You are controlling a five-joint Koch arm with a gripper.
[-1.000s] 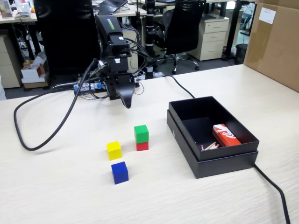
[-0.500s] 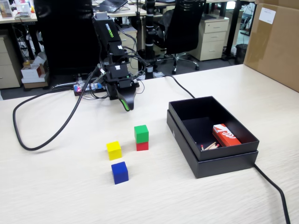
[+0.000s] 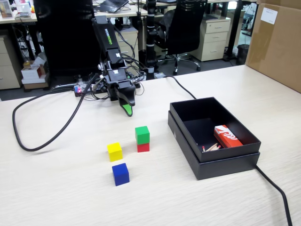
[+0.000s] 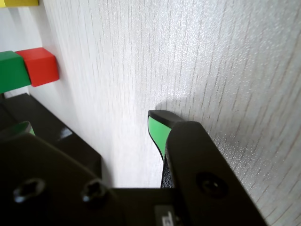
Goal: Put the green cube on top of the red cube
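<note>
The green cube (image 3: 142, 134) sits on top of the red cube (image 3: 143, 147) near the middle of the table. In the wrist view the green cube (image 4: 9, 70) and red cube (image 4: 41, 66) show at the far left edge, touching each other. My gripper (image 3: 128, 109) hangs behind the stack, apart from it, with its green tip just above the table. In the wrist view the gripper (image 4: 90, 122) is open and empty, one green pad (image 4: 157, 129) at the right and the other tip at the left.
A yellow cube (image 3: 114, 151) and a blue cube (image 3: 120, 173) stand left of and in front of the stack. An open black box (image 3: 221, 167) at the right holds a red-orange carton (image 3: 226, 136). A black cable (image 3: 28, 141) loops at the left. A cardboard box (image 3: 277, 42) stands at the far right.
</note>
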